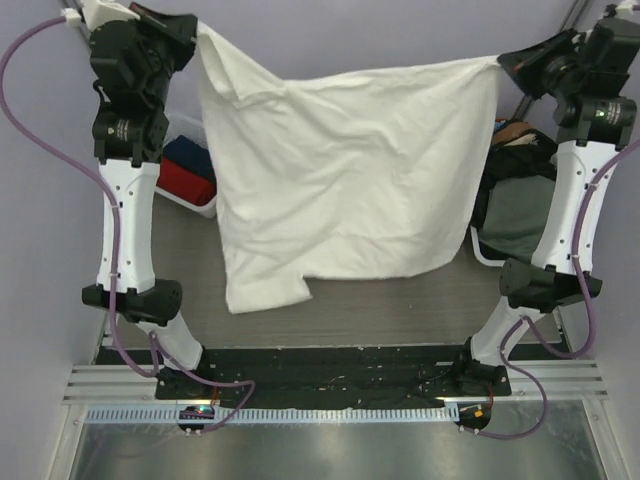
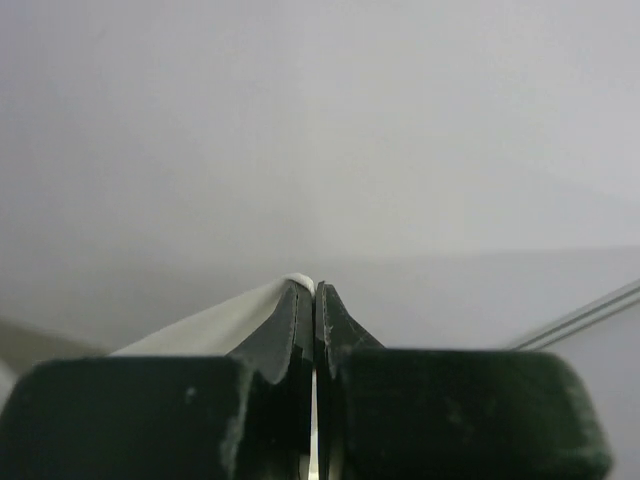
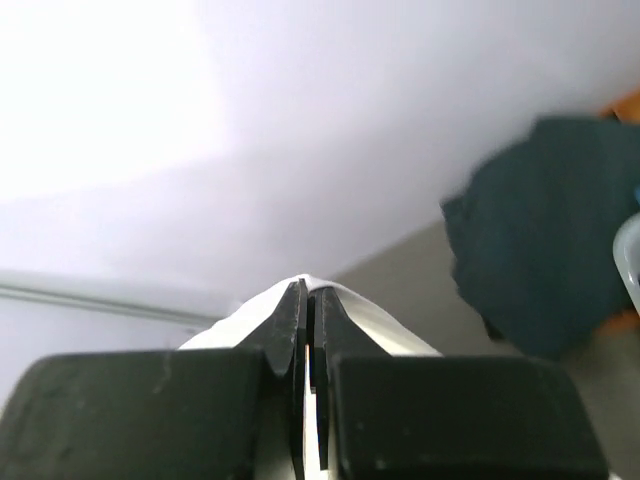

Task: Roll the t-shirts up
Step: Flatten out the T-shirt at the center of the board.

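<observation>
Jaws on both arms were pressed together, each pair pinching an upper corner of the cream-white t-shirt [image 1: 340, 170]: the left jaws at the top left, the right jaws at the top right. Between them the cloth hung spread like a curtain above the counter [image 1: 400, 300], a sleeve [image 1: 265, 285] dangling at its lower left; I could not tell whether the bottom edge touched the surface. No print showed on the side facing up. A red shirt [image 1: 185, 182] and a navy one [image 1: 185, 152] sat in the white basket [image 1: 207, 207] by the left arm [image 1: 130, 200], and a dark heap of cloth [image 1: 515, 215] lay by the right arm [image 1: 575, 190]. To my eye this was the spreading-out step, with no rolling begun. Next, the arms would need to bring the shirt down together, keeping it taut, so that it landed flat and smooth on the counter.
</observation>
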